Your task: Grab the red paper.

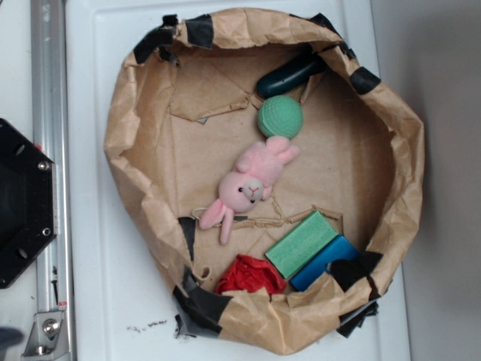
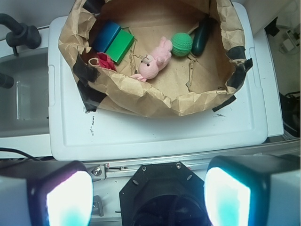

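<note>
In the wrist view the end effector (image 2: 149, 197) hangs open, pads wide apart, holding nothing. The red paper (image 2: 104, 61) lies well ahead and left, a shapeless lump low against the brown paper basket's (image 2: 155, 101) left wall, just beside the green block (image 2: 120, 45).
</note>
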You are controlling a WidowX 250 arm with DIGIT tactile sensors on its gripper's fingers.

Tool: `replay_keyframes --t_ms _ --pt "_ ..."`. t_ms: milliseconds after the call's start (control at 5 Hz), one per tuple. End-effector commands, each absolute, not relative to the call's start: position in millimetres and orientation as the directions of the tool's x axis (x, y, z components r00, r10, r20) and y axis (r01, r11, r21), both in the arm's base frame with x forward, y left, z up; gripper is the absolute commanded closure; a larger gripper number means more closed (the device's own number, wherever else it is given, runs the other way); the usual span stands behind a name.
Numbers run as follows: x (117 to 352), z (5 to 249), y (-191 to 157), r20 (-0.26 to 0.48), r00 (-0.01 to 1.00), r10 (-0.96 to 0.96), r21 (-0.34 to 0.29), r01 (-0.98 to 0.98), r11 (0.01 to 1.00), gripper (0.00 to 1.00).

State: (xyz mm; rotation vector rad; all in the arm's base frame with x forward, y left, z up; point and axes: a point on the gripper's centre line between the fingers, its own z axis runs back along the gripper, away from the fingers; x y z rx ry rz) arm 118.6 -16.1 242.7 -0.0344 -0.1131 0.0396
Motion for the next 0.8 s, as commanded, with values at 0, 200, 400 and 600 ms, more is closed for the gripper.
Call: replay_keyframes --t_ms 0,200,400,600 --pt "118.6 242.7 -16.1 0.112 0.993 0.041 -0.037 -0.038 0.999 0.00" --pt "168.5 217.2 -15.0 0.074 0.954 0.291 -0.107 -0.283 0.953 0.00" --pt "217.0 200.0 -13.8 -0.013 0.890 0.455 -0.220 -0.447 0.867 0.00" --pt "265.7 155.1 -19.3 -0.053 0.827 0.559 -0.200 -0.558 0.806 0.00"
